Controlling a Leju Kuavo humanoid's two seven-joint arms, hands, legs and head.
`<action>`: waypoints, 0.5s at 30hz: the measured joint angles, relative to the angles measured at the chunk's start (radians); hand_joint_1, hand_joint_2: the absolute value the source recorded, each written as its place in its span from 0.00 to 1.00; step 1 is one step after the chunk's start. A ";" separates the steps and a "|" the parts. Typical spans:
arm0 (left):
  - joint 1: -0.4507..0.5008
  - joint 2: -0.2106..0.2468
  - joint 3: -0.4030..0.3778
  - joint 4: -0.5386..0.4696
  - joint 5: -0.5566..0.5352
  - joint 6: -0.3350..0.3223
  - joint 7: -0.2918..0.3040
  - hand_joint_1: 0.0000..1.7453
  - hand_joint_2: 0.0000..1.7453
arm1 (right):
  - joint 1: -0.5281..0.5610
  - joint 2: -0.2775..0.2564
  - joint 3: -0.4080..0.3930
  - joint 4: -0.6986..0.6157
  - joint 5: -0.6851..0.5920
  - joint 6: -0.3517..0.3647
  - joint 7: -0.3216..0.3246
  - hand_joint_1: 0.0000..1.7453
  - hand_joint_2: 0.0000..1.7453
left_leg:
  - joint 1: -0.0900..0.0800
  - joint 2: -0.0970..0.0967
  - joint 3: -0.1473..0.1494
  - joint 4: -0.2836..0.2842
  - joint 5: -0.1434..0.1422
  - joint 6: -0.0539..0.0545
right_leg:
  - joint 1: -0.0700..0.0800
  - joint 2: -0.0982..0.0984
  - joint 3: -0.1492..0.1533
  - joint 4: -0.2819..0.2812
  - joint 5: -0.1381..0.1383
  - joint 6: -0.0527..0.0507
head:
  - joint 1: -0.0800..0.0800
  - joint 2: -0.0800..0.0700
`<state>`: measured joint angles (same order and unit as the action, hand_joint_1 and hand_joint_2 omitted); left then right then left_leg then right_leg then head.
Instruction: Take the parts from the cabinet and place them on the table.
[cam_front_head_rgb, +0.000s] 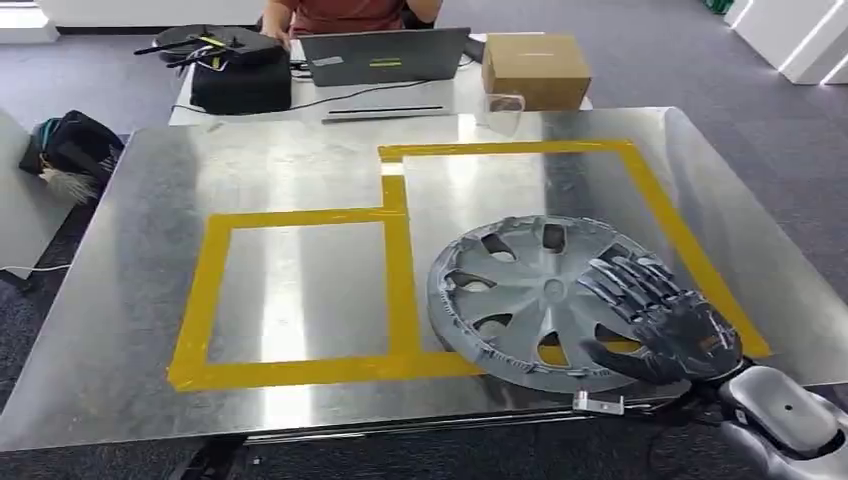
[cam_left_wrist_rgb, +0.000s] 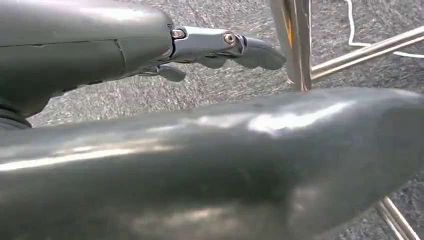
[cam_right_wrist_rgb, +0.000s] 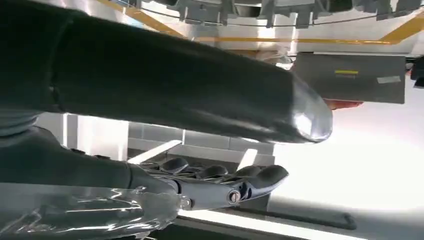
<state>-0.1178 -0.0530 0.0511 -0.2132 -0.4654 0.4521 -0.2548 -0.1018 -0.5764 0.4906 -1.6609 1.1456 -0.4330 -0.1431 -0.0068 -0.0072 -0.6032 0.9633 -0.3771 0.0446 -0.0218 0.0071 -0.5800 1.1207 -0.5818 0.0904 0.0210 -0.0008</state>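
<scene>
Steel counter (cam_front_head_rgb: 300, 170), yellow-taped. Grey wheel cover (cam_front_head_rgb: 520, 300) lies flat inside right taped box, near front edge. Right hand (cam_front_head_rgb: 655, 310) hovers above its right rim, fingers extended (not clenched). Left hand (cam_left_wrist_rgb: 220, 47) hangs below counter, empty.

A grey hubcap (cam_front_head_rgb: 540, 305) lies on the metal table (cam_front_head_rgb: 300, 170) at the lower right, over the yellow tape (cam_front_head_rgb: 400, 260). The right hand (cam_front_head_rgb: 660, 320) is held above its right part, fingers spread. At the top are a laptop (cam_front_head_rgb: 385, 55), a cardboard box (cam_front_head_rgb: 535, 70) and a person (cam_front_head_rgb: 340, 15).
</scene>
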 joint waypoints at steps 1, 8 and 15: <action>0.001 -0.001 0.001 0.000 0.000 0.000 0.000 0.00 0.00 | 0.003 0.001 0.002 0.001 -0.001 0.002 0.000 0.00 0.00 | 0.000 0.001 -0.002 0.000 0.002 0.000 | 0.000 0.000 -0.036 0.086 -0.037 0.002 | -0.002 0.000; 0.003 0.000 0.005 0.000 -0.002 0.002 -0.003 0.00 0.00 | 0.017 0.006 0.021 0.016 -0.004 0.011 -0.004 0.00 0.00 | 0.005 -0.003 -0.032 0.017 0.021 -0.035 | -0.010 0.006 0.091 -0.115 0.076 0.018 | 0.002 0.000; 0.009 -0.008 0.012 0.000 -0.003 0.003 -0.003 0.00 0.00 | 0.029 0.007 0.025 0.021 -0.005 0.013 -0.006 0.00 0.00 | 0.008 -0.003 -0.089 0.123 -0.078 -0.072 | -0.013 0.004 0.023 -0.102 0.114 -0.049 | -0.009 0.000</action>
<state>-0.1085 -0.0610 0.0629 -0.2132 -0.4681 0.4551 -0.2579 -0.0727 -0.5692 0.5154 -1.6400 1.1410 -0.4204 -0.1488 0.0008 -0.0100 -0.6918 1.0868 -0.4554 -0.0270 -0.0352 0.0111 -0.5575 1.0191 -0.4682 0.0418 0.0122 -0.0008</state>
